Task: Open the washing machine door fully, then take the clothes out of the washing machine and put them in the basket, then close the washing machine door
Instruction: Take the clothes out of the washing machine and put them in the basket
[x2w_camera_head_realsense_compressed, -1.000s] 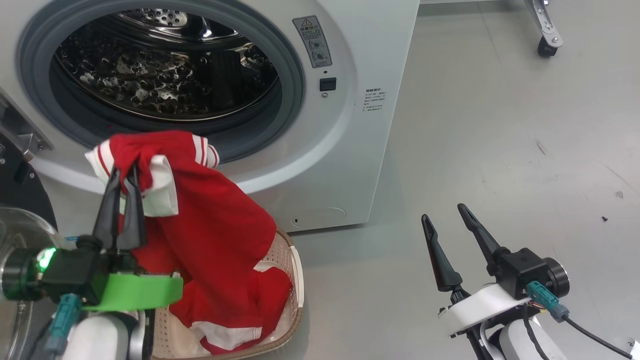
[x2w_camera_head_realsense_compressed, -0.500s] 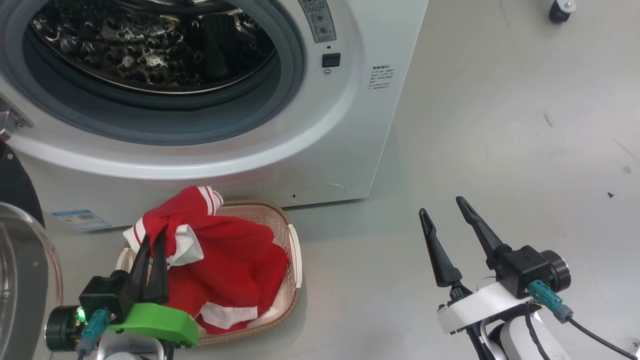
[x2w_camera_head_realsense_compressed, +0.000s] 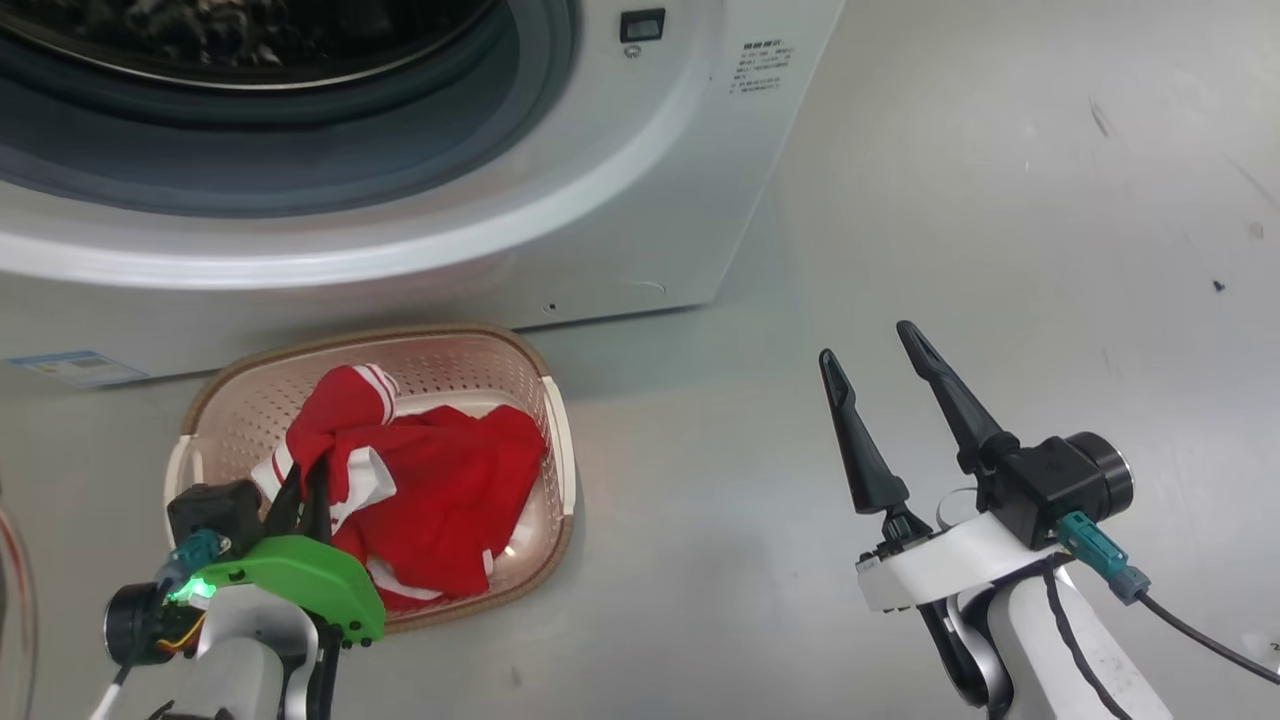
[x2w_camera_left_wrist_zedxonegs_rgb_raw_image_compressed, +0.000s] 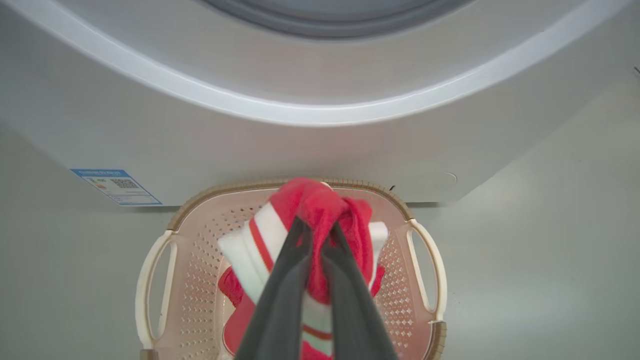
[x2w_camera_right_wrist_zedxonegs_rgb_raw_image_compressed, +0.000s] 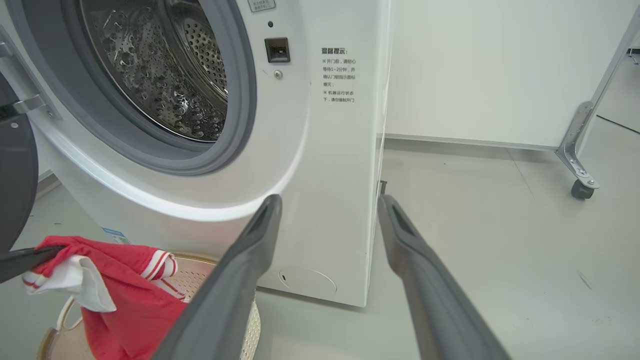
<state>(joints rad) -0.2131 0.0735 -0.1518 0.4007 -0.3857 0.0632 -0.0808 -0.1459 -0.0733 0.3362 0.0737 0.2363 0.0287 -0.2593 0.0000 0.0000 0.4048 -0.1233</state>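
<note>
Head view: my left hand (x2w_camera_head_realsense_compressed: 305, 487) is clamped on the clothes (x2w_camera_head_realsense_compressed: 450, 500), which sit in the basket (x2w_camera_head_realsense_compressed: 400, 335) before the washing machine (x2w_camera_head_realsense_compressed: 640, 200). Left wrist view: same grip, clothes bunched between my fingers (x2w_camera_left_wrist_zedxonegs_rgb_raw_image_compressed: 280, 290). Right wrist view: my right hand (x2w_camera_right_wrist_zedxonegs_rgb_raw_image_compressed: 330, 200) spread wide, holding nothing.

The head view looked steeply down at the basket (x2w_camera_head_realsense_compressed: 555, 440) before the washing machine (x2w_camera_head_realsense_compressed: 640, 210). The left wrist view hung close over that basket; the right wrist view, farther off, shared both.

The white front-loading washing machine (x2w_camera_head_realsense_compressed: 600, 230) runs off the head view's top edge. Its small blue label (x2w_camera_head_realsense_compressed: 75, 367) is too small to read.
</note>
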